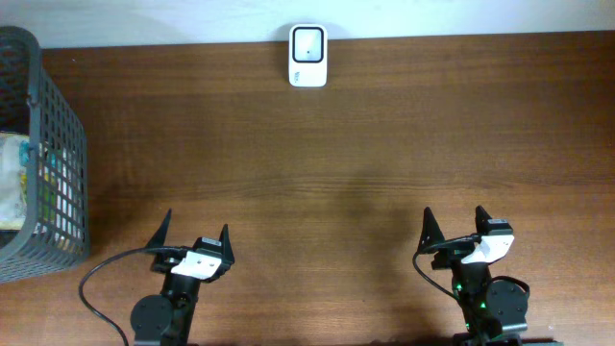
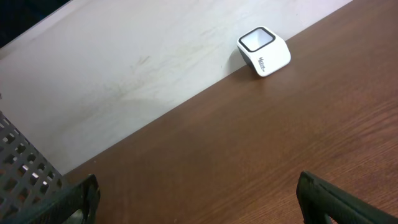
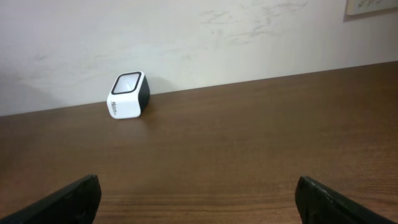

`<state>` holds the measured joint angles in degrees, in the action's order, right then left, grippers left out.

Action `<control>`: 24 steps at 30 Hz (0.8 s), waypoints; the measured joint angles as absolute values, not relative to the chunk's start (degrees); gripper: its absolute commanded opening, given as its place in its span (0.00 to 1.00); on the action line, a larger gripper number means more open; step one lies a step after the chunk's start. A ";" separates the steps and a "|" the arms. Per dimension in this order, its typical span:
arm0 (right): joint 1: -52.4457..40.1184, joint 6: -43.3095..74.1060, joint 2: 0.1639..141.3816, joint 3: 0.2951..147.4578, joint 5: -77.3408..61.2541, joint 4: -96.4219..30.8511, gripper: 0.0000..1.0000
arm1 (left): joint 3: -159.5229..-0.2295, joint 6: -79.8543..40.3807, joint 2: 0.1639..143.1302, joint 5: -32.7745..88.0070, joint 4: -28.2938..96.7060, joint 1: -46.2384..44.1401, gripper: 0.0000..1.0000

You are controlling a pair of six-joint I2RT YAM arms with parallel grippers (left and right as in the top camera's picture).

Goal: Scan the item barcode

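A white barcode scanner (image 1: 307, 56) with a dark window stands at the table's far edge against the wall, also seen in the left wrist view (image 2: 264, 51) and the right wrist view (image 3: 129, 95). A pale packaged item (image 1: 12, 178) lies inside the grey wire basket (image 1: 58, 144) at the left; no barcode on it shows. My left gripper (image 1: 196, 229) (image 2: 198, 190) is open near the front edge, right of the basket, with nothing between its fingers. My right gripper (image 1: 454, 219) (image 3: 198, 190) is open at the front right, also with nothing in it.
The wire basket's mesh corner (image 2: 25, 180) sits close to my left gripper's left finger. A black cable (image 1: 96, 279) loops from the left arm's base. A white wall (image 3: 199, 37) rises behind the brown wooden table (image 1: 365, 154).
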<state>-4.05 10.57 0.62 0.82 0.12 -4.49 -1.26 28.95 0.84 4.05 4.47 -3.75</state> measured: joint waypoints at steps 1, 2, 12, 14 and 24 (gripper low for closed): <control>-4.05 10.57 0.62 0.82 0.12 -4.49 0.99 | -1.26 28.95 0.84 4.05 4.47 -3.75 0.99; -4.05 10.59 0.62 0.82 0.14 -4.49 0.99 | -1.26 28.95 0.84 4.05 4.47 -3.75 0.99; -4.05 10.57 0.62 0.82 0.12 -4.49 0.99 | -1.21 28.93 0.84 4.32 3.53 -3.75 0.99; -4.05 10.59 0.62 0.82 0.12 -4.51 0.99 | -1.21 28.18 0.84 4.54 3.46 -3.75 0.99; -4.05 10.57 0.62 0.82 0.14 -4.49 0.99 | -21.54 21.37 13.34 5.10 8.08 -3.75 0.99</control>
<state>-4.05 10.57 0.62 0.82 0.14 -4.49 -21.54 21.37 13.34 5.10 8.08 -3.75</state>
